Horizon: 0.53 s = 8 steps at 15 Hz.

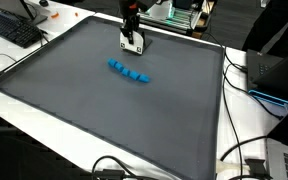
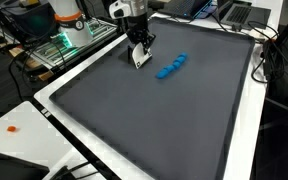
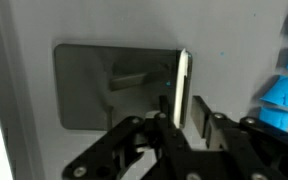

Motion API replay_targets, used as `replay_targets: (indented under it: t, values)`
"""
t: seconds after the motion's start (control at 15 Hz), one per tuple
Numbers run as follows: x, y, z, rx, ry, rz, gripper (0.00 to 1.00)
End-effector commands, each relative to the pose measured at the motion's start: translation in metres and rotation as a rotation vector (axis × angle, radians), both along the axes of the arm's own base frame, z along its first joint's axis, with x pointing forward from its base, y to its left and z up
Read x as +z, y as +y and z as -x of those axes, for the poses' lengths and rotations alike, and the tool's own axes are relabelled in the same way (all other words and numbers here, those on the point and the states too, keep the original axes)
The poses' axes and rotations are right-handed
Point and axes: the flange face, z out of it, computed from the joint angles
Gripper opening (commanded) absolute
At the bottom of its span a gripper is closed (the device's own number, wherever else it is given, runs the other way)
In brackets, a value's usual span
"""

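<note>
My gripper [image 1: 132, 38] [image 2: 138, 48] hangs over the far part of the dark grey mat [image 1: 104, 115] [image 2: 154, 120]. A thin white card with dark marks [image 1: 133, 43] [image 2: 140, 56] sits between its fingers. In the wrist view the card [image 3: 184, 80] shows edge-on, against one finger of the gripper [image 3: 185, 108], with a narrow dark gap on the other side. Beside it is a broad, dark rectangular plate on the mat. A short row of blue blocks [image 1: 127, 72] [image 2: 170, 67] [image 3: 282, 92] lies on the mat close by, apart from the card.
The mat lies on a white table [image 1: 44, 105] [image 2: 59, 105]. A keyboard [image 1: 14, 30] lies beyond one edge. Cables [image 1: 246, 80] and laptops [image 2: 234, 12] lie beyond other edges, and equipment [image 2: 69, 35] stands behind the arm's base.
</note>
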Motion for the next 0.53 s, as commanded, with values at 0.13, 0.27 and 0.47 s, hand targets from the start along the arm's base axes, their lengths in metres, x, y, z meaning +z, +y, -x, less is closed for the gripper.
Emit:
replay_targets:
  t: [0.13, 0.27, 0.47]
  values:
    - [0.033, -0.006, 0.001, 0.033, 0.036, 0.04, 0.78]
    - [0.045, -0.007, 0.0, 0.068, 0.066, 0.063, 0.93]
    - [0.063, -0.003, -0.002, 0.148, 0.111, 0.103, 1.0]
